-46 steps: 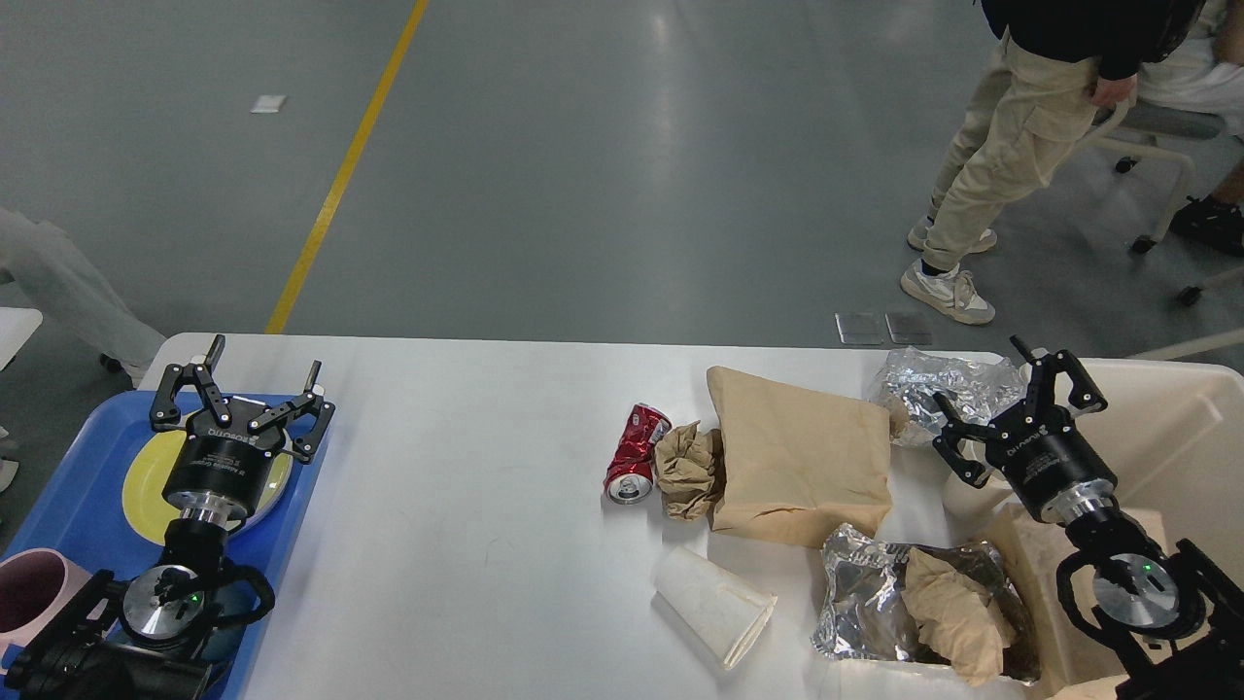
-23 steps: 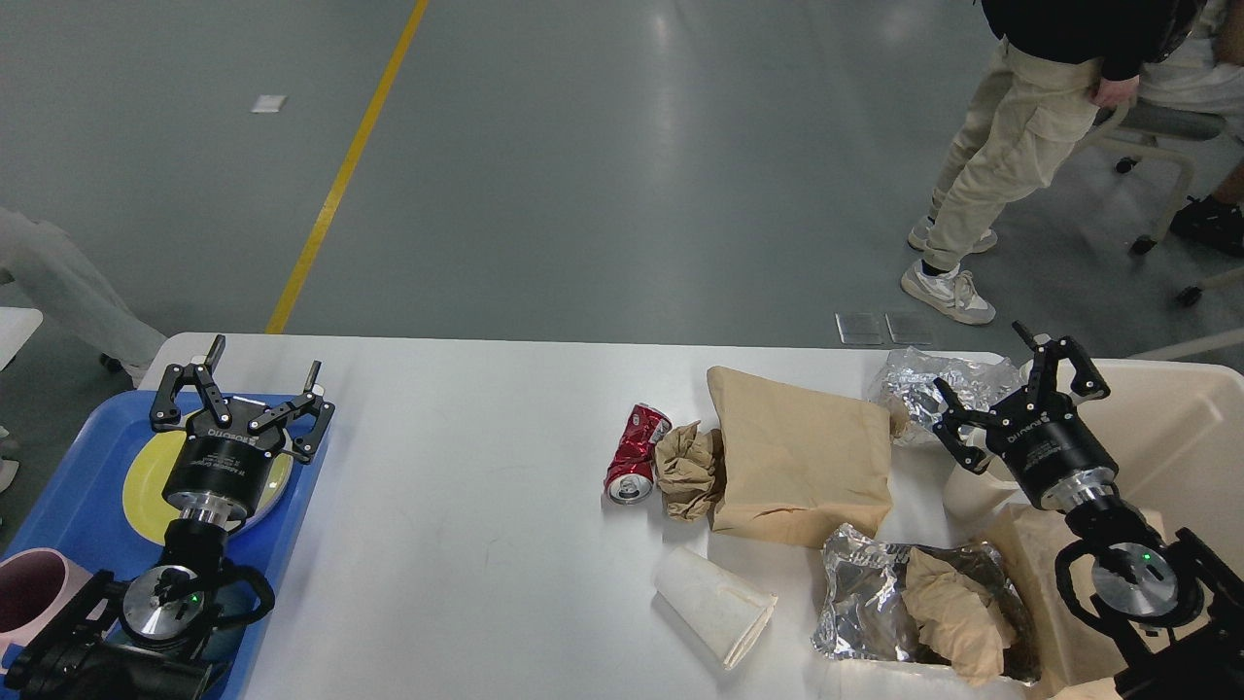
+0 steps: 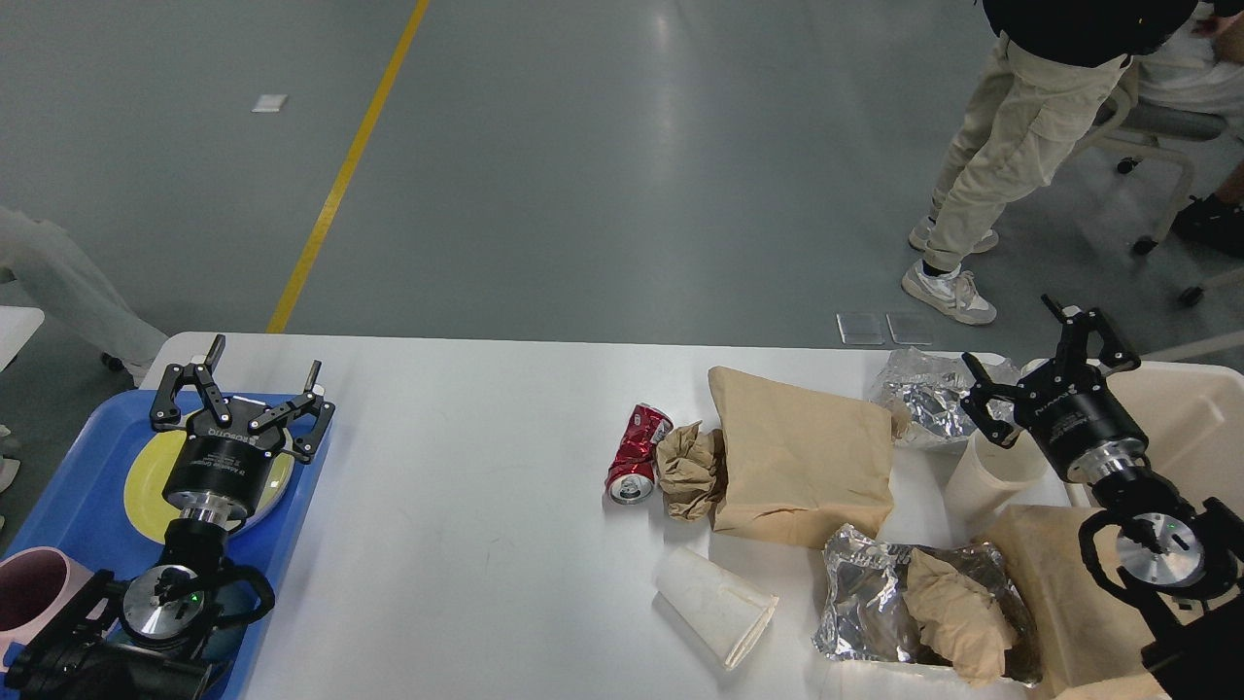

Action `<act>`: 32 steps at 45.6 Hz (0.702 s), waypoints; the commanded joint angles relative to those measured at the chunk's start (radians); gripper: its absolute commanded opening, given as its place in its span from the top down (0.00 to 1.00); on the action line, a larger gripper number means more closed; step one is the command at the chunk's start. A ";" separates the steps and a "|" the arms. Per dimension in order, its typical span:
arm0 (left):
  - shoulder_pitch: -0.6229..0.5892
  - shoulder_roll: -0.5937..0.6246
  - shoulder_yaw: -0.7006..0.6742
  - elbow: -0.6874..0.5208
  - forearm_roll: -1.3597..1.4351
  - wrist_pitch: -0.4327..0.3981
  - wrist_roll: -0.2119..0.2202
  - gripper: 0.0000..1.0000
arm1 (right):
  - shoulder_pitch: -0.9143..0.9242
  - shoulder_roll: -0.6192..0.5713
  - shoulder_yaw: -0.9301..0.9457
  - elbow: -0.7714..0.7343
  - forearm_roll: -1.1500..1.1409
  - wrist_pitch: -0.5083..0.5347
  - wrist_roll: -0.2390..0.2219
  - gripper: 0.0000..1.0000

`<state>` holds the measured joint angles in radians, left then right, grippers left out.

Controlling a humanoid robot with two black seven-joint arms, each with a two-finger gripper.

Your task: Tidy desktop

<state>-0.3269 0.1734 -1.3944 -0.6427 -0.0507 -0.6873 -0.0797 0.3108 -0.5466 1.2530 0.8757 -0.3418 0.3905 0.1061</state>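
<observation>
1. Desktop (image 3: 466, 506) fills lower view, between blue tray (image 3: 68, 506) at left and cream bin (image 3: 1195, 428) at right.
2. Left gripper (image 3: 241, 394) over the tray's yellow plate (image 3: 146, 481), fingers spread, empty.
3. Right gripper (image 3: 1045, 360) above bin edge, spread, empty.
4. Red can (image 3: 637, 452), brown bag (image 3: 802, 457), white cup (image 3: 714, 603), foil (image 3: 923, 394) on desktop.

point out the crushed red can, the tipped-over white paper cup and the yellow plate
crushed red can (image 3: 637, 453): head view, mid-body of the can.
white paper cup (image 3: 714, 605): head view, side wall of the cup.
yellow plate (image 3: 143, 475): head view, bare left part of the plate, beside the left gripper.
</observation>
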 commanded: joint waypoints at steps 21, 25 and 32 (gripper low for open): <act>0.000 0.000 0.000 0.000 0.000 0.000 0.001 0.04 | 0.999 -0.299 -1.637 -0.032 0.006 0.074 -0.003 0.00; 0.000 0.000 0.000 0.000 0.000 0.000 0.001 0.04 | 1.160 -0.224 -1.898 -0.026 0.010 0.099 -0.003 0.00; 0.000 0.000 0.000 0.000 0.000 0.000 0.001 0.04 | 1.376 -0.006 -2.305 -0.021 0.030 0.212 -0.005 0.00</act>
<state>-0.3269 0.1733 -1.3944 -0.6427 -0.0506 -0.6873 -0.0783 1.5298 -0.7104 -0.7647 0.8490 -0.3250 0.5243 0.1020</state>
